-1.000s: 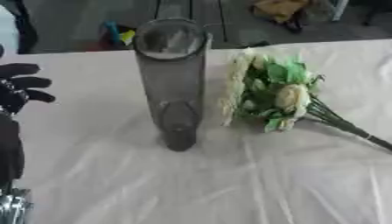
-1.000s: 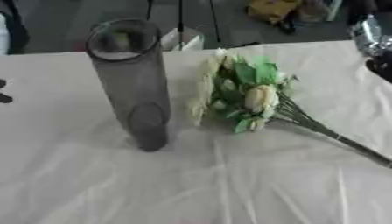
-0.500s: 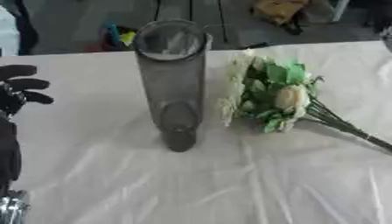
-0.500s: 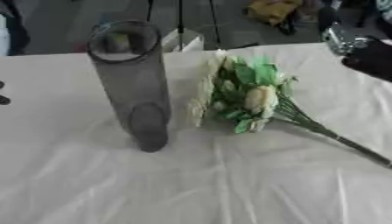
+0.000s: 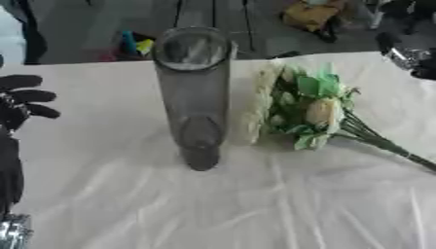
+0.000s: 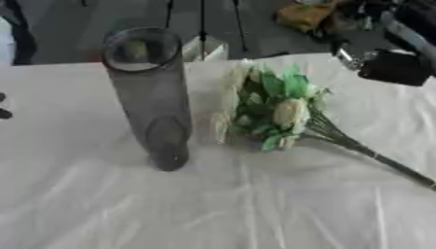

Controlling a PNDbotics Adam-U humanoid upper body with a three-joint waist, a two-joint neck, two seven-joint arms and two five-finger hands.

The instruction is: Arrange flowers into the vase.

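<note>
The table under its creased white cloth [image 5: 128, 209] carries a tall smoky-grey glass cylinder vase [image 5: 194, 92], upright and empty. Just beside it lies the bunch of cream flowers with green leaves [image 6: 272, 109], stems trailing right for grasping. The right hand [image 6: 393, 68] hangs near; its fingers I cannot tell. The left hand [image 5: 19, 103] idles, fingers spread.
</note>
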